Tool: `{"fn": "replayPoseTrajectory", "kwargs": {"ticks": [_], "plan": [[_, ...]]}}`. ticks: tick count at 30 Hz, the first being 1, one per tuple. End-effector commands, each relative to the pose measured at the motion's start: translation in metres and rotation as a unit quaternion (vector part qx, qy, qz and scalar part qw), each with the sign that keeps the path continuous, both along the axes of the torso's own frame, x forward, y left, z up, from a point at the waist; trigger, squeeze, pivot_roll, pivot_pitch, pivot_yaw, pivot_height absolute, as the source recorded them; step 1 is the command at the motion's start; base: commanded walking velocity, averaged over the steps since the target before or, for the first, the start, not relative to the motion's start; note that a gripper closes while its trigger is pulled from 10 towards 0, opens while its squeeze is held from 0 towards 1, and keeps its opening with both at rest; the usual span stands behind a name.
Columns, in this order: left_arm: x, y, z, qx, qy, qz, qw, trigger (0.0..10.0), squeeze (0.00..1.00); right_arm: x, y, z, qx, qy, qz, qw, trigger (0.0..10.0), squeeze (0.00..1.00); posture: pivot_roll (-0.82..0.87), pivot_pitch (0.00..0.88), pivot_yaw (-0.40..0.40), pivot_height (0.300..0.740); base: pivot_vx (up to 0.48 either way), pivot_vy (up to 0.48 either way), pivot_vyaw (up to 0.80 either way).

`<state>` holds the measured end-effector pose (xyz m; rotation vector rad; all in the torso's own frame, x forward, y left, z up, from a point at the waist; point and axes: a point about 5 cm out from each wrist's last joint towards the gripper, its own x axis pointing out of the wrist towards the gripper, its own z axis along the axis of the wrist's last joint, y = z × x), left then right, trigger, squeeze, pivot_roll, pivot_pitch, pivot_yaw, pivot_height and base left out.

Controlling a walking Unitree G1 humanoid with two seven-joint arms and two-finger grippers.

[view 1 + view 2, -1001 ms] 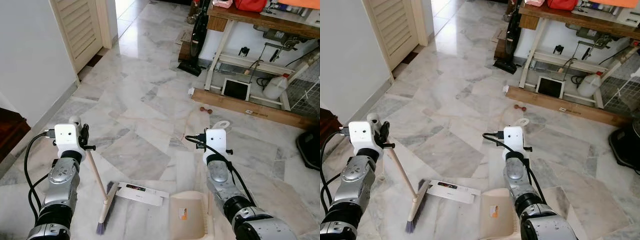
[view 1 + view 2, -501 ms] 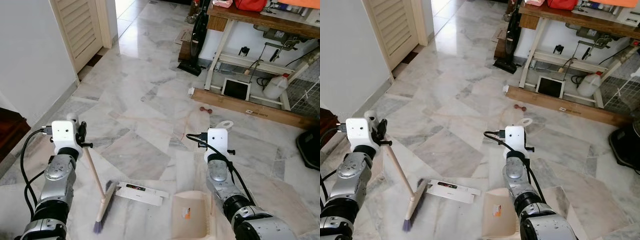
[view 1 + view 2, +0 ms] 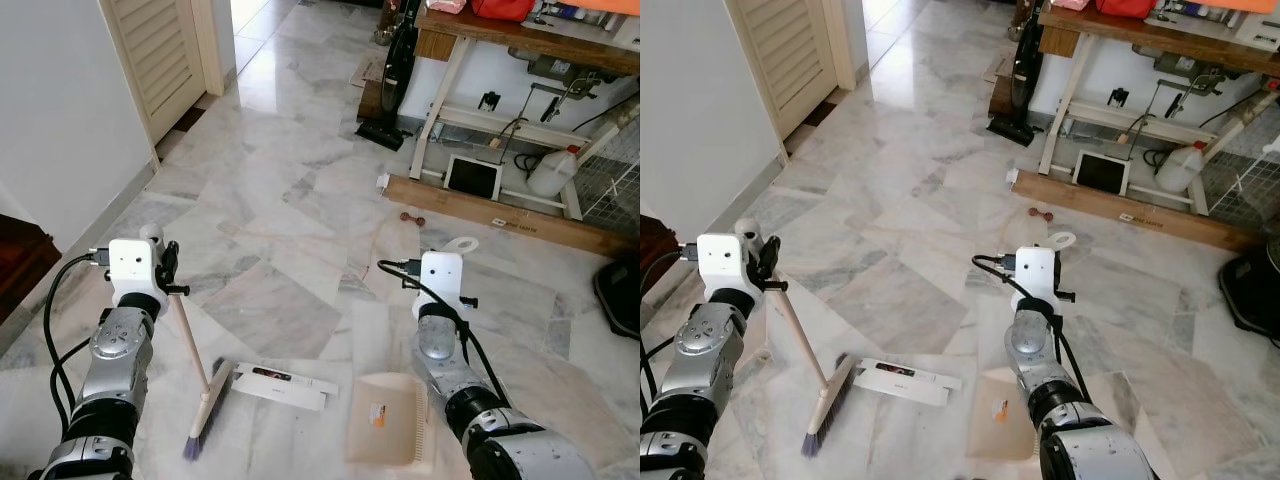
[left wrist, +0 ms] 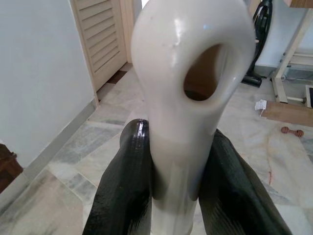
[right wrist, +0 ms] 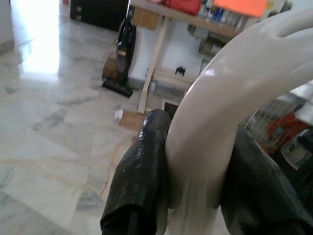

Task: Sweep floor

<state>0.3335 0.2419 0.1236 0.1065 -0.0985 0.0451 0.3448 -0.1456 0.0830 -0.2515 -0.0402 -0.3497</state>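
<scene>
My left gripper (image 4: 178,134) is shut on the top of a cream broom handle (image 3: 185,335), also seen at the left gripper (image 3: 160,262). The stick slants down to the brush head (image 3: 205,410), which rests on the marble floor. A flat white carton (image 3: 285,385) lies just right of the brush. My right gripper (image 5: 200,127) is shut on the curved cream handle of the beige dustpan (image 3: 385,430). The pan sits on the floor in front of my right arm, with its looped handle end (image 3: 462,244) sticking up past the right gripper (image 3: 450,255).
A white-legged table (image 3: 440,100) stands at the back right, with a black vacuum (image 3: 395,80), tablet (image 3: 472,178), jug (image 3: 552,172) and long cardboard box around it. A small brown item (image 3: 412,218) lies by the box. White wall and louvred door (image 3: 160,50) are on the left.
The dustpan has shifted a little to the right and forward with my right gripper. The broom head has slid slightly left; the carton has stayed put.
</scene>
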Motion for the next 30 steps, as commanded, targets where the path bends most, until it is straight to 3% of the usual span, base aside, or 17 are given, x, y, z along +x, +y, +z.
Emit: {"fn": "replayPoseTrajectory", "kwargs": {"ticks": [1,8,18,30], "plan": [[-0.001,-0.004,0.002,0.0,-0.01,-0.01,1.0,10.0,0.0,0.004,0.004,0.01,-0.007,-0.029,0.004,1.0,10.0,0.0,0.15,0.146,-0.104,0.74,0.0,0.0,0.0],[-0.003,-0.01,0.0,-0.008,-0.013,-0.015,1.0,10.0,0.0,-0.001,0.015,0.006,0.014,-0.037,0.033,0.999,10.0,0.0,0.16,0.147,-0.108,0.74,0.0,0.0,0.0],[-0.004,-0.012,0.0,-0.013,-0.016,-0.013,1.0,10.0,0.0,-0.007,0.014,-0.007,0.046,-0.01,0.02,0.999,10.0,0.0,0.16,0.149,-0.109,0.74,0.0,0.0,0.0],[-0.005,-0.007,-0.001,-0.009,-0.013,0.002,1.0,10.0,0.0,-0.009,0.013,-0.009,0.015,-0.007,0.019,1.0,10.0,0.0,0.16,0.149,-0.111,0.74,0.0,0.0,0.0]]}}
